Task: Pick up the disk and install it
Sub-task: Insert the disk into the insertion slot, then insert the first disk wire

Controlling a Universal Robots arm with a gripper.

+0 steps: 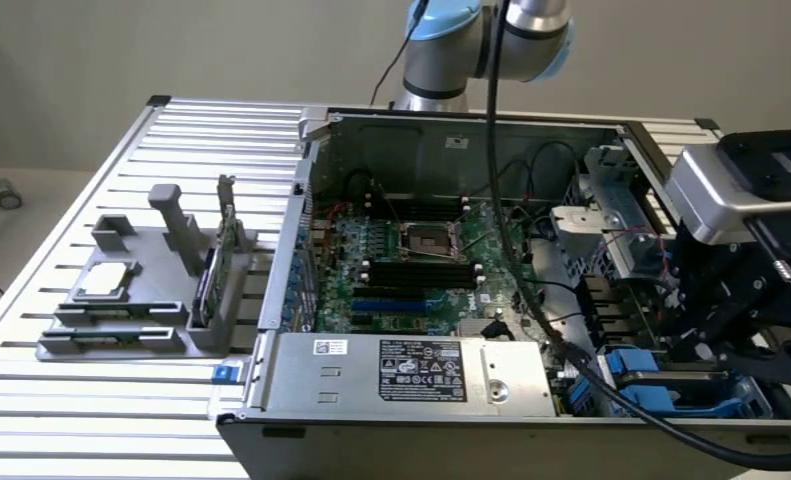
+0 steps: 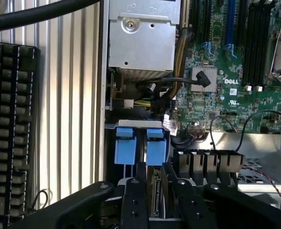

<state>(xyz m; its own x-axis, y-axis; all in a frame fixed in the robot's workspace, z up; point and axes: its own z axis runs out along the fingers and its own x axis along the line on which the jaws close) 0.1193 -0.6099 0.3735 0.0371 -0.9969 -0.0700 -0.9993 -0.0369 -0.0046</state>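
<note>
Gripper (image 2: 154, 171) jaws part-closed, clamped on the disk (image 2: 155, 195) by its flat faces. The disk stands on edge, connector end toward the wrist (long axis running away), with blue carrier tabs (image 2: 125, 145) just beyond. All this is inside the open computer case (image 1: 302, 200), which holds the motherboard (image 1: 409, 270). The grey holder (image 1: 115, 340) holds a chip (image 1: 107, 280) and a green card (image 1: 212, 275).

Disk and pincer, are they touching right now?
Touching. The wrist view shows the pincer closed on the disk, a finger flat against each face.
</note>
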